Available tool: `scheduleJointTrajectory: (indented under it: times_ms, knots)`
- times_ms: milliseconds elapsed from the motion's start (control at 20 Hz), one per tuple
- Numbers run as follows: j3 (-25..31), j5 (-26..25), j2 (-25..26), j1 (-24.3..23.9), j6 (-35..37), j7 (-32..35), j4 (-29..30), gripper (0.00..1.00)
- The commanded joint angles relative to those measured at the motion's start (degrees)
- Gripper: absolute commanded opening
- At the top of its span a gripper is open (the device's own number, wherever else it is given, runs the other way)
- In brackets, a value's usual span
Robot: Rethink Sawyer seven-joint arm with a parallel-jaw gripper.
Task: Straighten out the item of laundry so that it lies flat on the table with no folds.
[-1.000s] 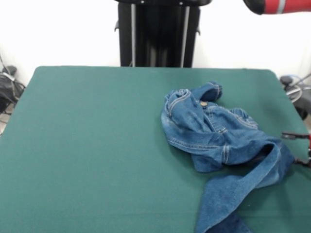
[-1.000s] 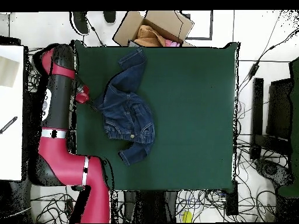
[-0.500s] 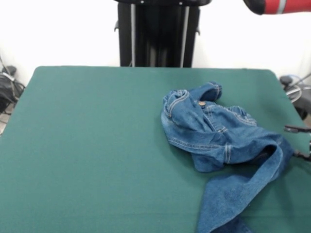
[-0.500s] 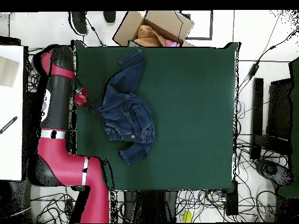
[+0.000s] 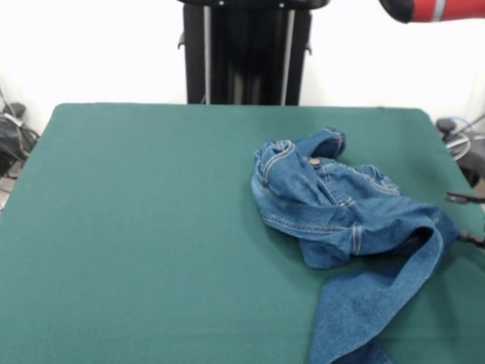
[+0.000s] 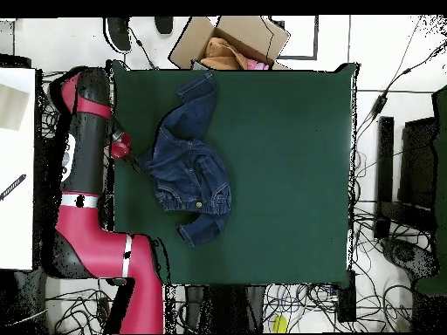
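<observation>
The blue denim jeans (image 5: 341,212) lie crumpled on the right half of the green table (image 5: 151,227). The waist and metal button are bunched at the far end, and one leg trails toward the near edge. My gripper (image 5: 466,218) shows at the right edge of the front view. Its two dark fingertips (image 5: 461,197) stand apart on either side of the rightmost fold of the jeans. In the overhead view the jeans (image 6: 188,170) lie near the table's left edge (image 6: 122,218), and the gripper (image 6: 131,157) is at their left tip.
An open cardboard box (image 6: 231,42) with cloth in it stands beyond the table's far edge in the overhead view. The red arm (image 6: 87,174) runs along the table's left side. Cables lie on the floor to the right.
The gripper has drawn slightly outward toward the table's edge. The looped fold beside it has shifted and settled a little. The rest of the jeans has barely moved.
</observation>
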Motion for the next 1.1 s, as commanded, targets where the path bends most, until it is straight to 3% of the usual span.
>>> scheduleJointTrajectory:
  times_ms: [50, 1100]
  knots:
    - [-6.9, 2.6, -1.9, -0.4, 4.0, 19.8, -8.5, 1.00]
    - [-6.9, 6.3, -5.5, -1.1, 5.5, 17.8, -9.0, 1.00]
